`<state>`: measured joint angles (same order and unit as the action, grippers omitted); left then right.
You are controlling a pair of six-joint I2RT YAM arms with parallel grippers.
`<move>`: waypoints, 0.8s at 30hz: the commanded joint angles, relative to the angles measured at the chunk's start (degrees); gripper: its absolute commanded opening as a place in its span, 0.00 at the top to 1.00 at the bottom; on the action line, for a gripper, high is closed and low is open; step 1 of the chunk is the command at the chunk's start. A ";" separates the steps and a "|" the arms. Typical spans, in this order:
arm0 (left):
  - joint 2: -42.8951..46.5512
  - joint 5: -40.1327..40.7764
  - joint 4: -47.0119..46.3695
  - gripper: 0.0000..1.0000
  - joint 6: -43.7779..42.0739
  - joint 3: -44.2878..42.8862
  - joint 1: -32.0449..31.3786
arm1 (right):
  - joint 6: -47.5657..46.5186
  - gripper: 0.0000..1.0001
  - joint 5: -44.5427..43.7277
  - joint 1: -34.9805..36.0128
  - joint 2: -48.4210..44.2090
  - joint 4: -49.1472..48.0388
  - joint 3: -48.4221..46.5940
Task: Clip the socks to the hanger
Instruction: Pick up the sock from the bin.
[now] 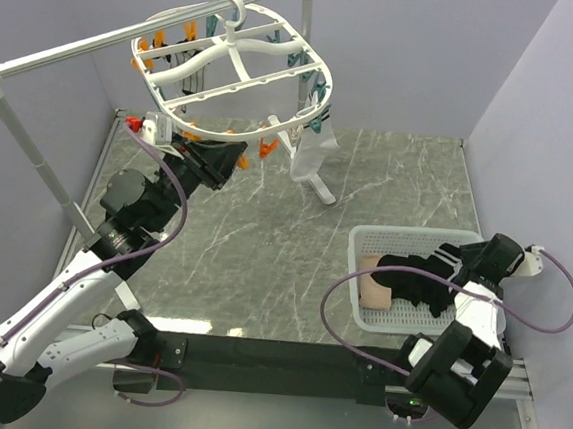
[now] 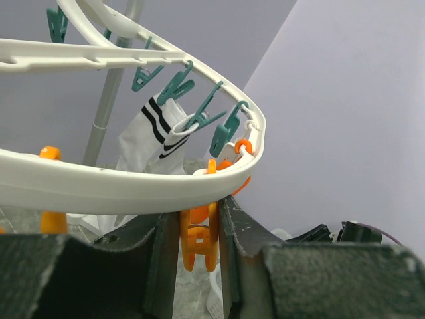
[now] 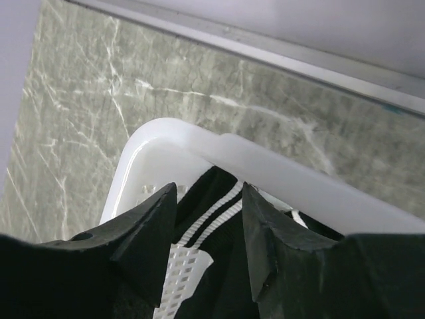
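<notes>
Socks: a black sock with white stripes is lying in the basket at the right of the table, with a pinkish-beige sock beside it. A white sock is already hanging from a teal clip.
Hanger: the hanger is hanging by its hook from the rail. It is tilting and looks free to swing.
Left gripper: the left gripper is clamping an orange clip on the hanger's near rim, apparently squeezing it ready for a sock.
Right gripper: the right gripper is standing astride the black sock just inside the basket's edge, jaws partly apart. They are not biting fabric yet.
Risk, pick: the coming bite is looking shallow. The sock may be slipping free on the lift, or dragging over the rim and shifting the basket.
Risk, clip: the fingers are pressing a narrow clip. A slip would be snapping it shut and setting the frame swinging.
Risk, transfer: basket and hanger are sitting well apart. A limp, dangling sock may be missing the clip's mouth or brushing the white sock.
</notes>
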<state>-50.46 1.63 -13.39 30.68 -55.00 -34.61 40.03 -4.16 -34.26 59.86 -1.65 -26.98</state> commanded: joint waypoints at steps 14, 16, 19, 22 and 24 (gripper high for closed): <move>1.59 1.01 -0.50 0.80 -2.11 -0.11 0.07 | 2.60 0.62 3.55 -0.46 13.53 -13.12 -1.49; 1.76 1.10 -0.85 0.80 -1.85 0.07 0.24 | 2.60 0.65 3.20 -0.54 14.06 -13.29 -1.50; 1.85 0.66 -1.20 0.80 -1.59 0.25 0.51 | 2.25 0.67 2.32 -0.46 13.62 -13.21 -1.58; 1.94 0.31 -1.38 0.80 -1.32 0.34 0.60 | 1.89 0.67 1.09 -0.46 13.27 -13.55 -1.50; 1.94 0.13 -1.64 0.80 -1.15 0.51 0.68 | 2.07 0.67 0.91 -0.46 13.36 -14.08 -1.32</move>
<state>-49.32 2.76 -12.64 29.45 -54.54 -34.26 42.30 -0.95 -34.39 73.67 -12.73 -27.00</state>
